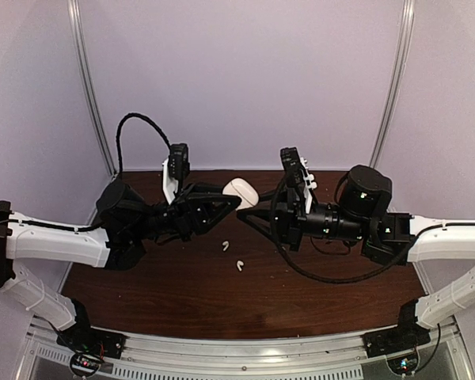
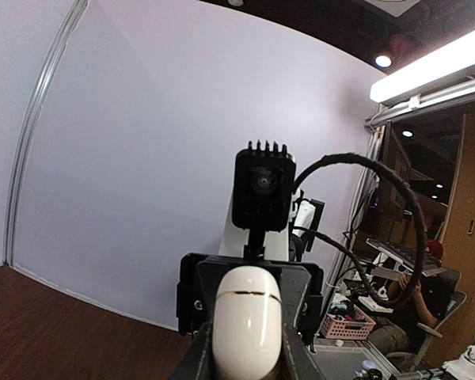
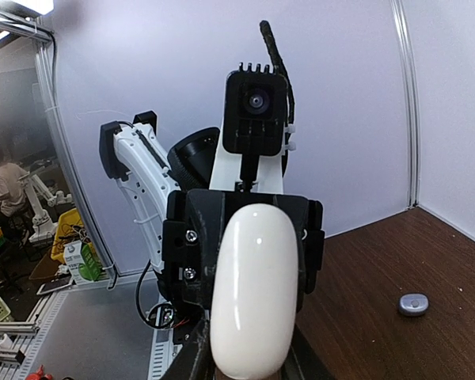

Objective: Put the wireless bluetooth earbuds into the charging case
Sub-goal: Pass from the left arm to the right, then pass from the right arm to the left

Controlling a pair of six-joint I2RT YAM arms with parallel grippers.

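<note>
Though pinched between left claw (image 2: 247, 355) and right claw (image 3: 250, 352), charging case (image 1: 241, 191) mostly visible overhead.

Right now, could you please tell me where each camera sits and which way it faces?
Top external: above, behind the bases, looking down on the dark wooden table; left arm and right arm show.
Left wrist: faces right arm's black wrist camera; own fingers show.
Right wrist: faces left arm's black wrist camera; own fingers show.
Shared: all see the glossy white oval charging case.
</note>
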